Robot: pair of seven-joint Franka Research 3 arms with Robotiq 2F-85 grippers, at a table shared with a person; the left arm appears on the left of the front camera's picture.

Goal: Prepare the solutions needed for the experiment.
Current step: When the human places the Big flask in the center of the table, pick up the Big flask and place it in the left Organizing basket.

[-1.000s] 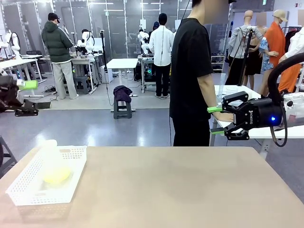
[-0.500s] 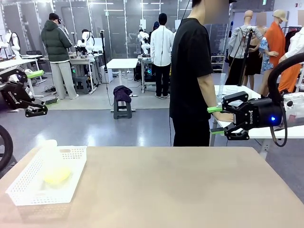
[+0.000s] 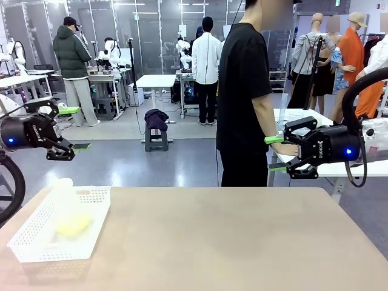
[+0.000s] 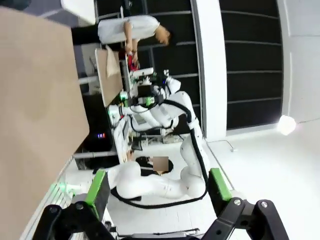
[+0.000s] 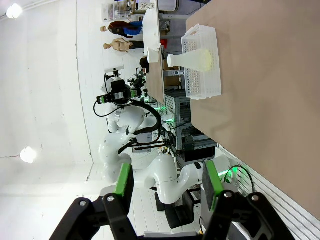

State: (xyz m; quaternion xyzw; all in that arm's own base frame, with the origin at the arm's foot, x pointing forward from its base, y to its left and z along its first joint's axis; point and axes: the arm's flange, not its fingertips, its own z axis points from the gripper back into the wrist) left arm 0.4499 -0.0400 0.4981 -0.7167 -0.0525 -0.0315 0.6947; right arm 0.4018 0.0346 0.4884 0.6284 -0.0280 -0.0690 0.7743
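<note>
The solutions, a small pool of pale yellow-green liquid, show through a frosted plastic flask standing upright in a white perforated basket at the far left corner of the tan table in the front view. The left gripper hangs in the air above and just beyond the basket at the left edge, its green-padded jaws spread wide with nothing between them. The right gripper hangs past the far right of the table, its jaws partly open and holding nothing, close in front of the hand of a person in a black shirt standing at the far side.

In the left wrist view, rolled sideways, the left gripper rises from the bottom edge with its two green pads well apart and empty; a strip of the table runs along the left.

In the right wrist view, also rolled sideways, the right gripper has its pads apart with nothing held. Far across the table, the basket holds the flask standing upright, with the solutions pooled at its wide end.
</note>
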